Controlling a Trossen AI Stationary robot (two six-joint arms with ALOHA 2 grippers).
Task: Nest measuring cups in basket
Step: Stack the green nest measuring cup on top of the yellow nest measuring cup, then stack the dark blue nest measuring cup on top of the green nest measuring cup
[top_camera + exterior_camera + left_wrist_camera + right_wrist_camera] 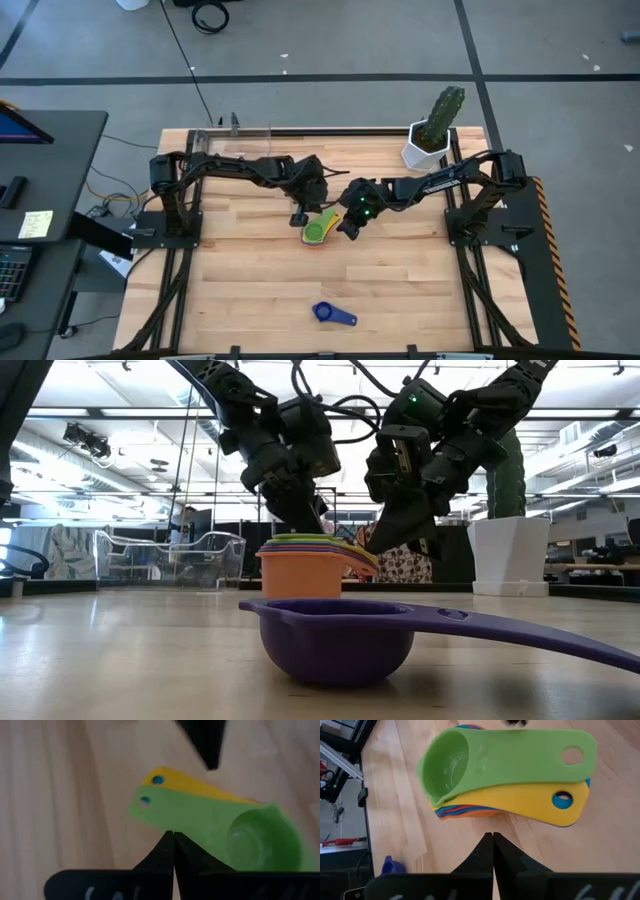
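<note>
A stack of nested measuring cups point(317, 230) is sitting mid-table, green cup point(470, 762) on top, yellow handle point(545, 802) fanning out just beneath it. In the high view the handles are pointing toward the right arm's side and slightly away from the front edge. The left gripper point(299, 217) and right gripper point(347, 229) are hovering on either side of the stack, both with fingers pressed together, holding nothing. A dark blue cup point(333, 314) is lying alone near the front edge, handle pointing right. The clear basket point(232, 140) is standing at the back left.

A wooden table point(250, 290) carries stacked measuring cups point(318, 230), a blue cup point(332, 314), a cactus pot point(428, 152) and a clear basket point(240, 135)
</note>
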